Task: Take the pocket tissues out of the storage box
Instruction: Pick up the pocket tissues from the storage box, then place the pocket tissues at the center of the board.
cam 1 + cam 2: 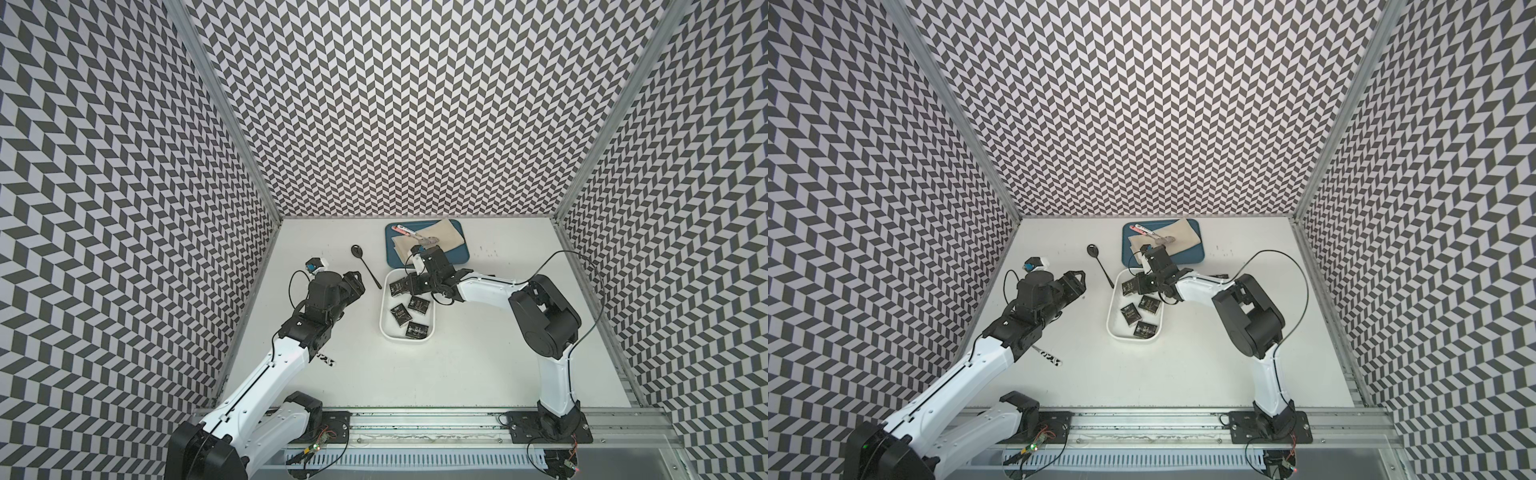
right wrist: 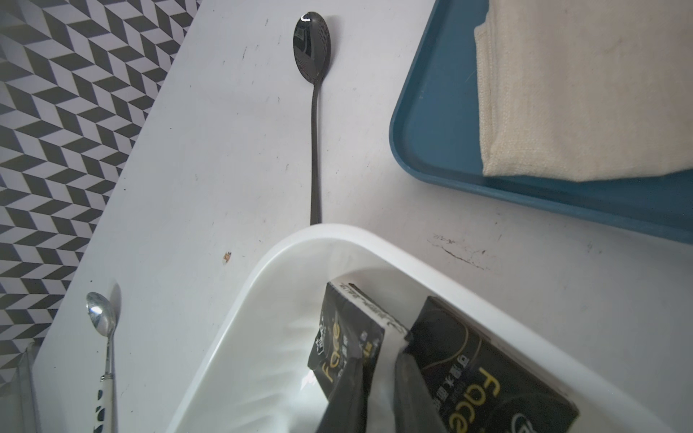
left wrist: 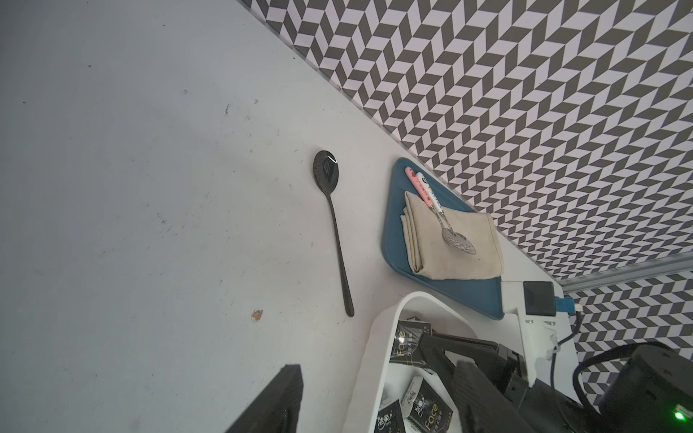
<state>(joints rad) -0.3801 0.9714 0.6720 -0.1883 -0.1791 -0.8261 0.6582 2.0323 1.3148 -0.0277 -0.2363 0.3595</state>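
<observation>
The right gripper (image 1: 406,286) is pinching one of the pocket tissues (image 1: 397,289) at the 11 o'clock corner of the storage box (image 1: 383,318), where others are lying. The left gripper (image 1: 356,283) is hovering open and empty over the worktop (image 1: 478,353) at the box's 9 o'clock.

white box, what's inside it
At least four black tissue packets show in a top view; the right gripper pinches one at the far end, hiding whatever lies under it.
</observation>
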